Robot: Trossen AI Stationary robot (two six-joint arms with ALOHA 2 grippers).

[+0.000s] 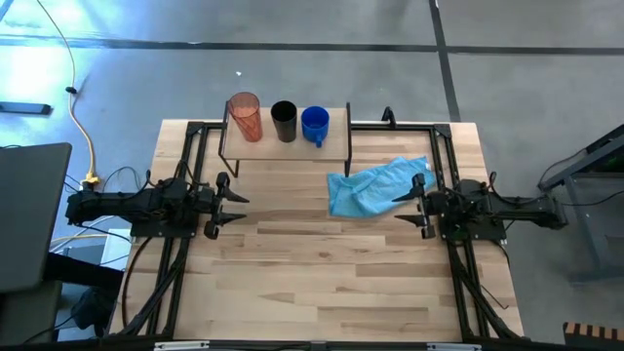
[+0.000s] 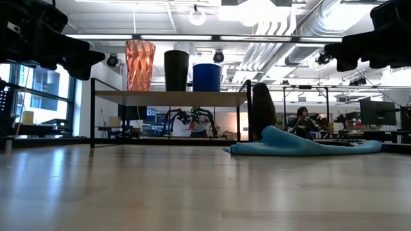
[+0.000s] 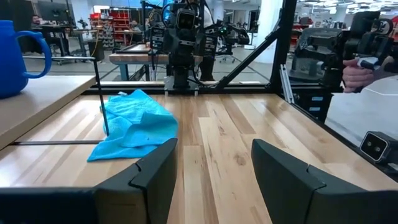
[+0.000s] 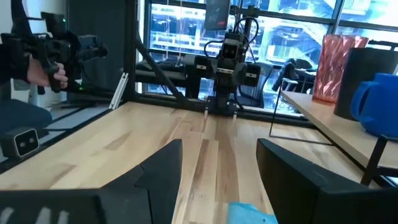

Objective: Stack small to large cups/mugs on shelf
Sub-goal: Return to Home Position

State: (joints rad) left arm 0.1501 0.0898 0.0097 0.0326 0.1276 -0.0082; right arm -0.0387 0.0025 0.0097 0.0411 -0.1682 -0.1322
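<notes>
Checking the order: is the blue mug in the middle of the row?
No, the black cup stands between the orange tumbler and the blue mug.

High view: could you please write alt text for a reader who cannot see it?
An orange tumbler, black cup and blue mug stand in a row on the shelf. The left pincer and right pincer sit open at either side, a blue cloth beside the right.

The high camera is looking straight down on the table (image 1: 322, 283); the low one is sighting level across it. The wrist cameras are facing each other, both catching the shelf (image 1: 285, 151).
</notes>
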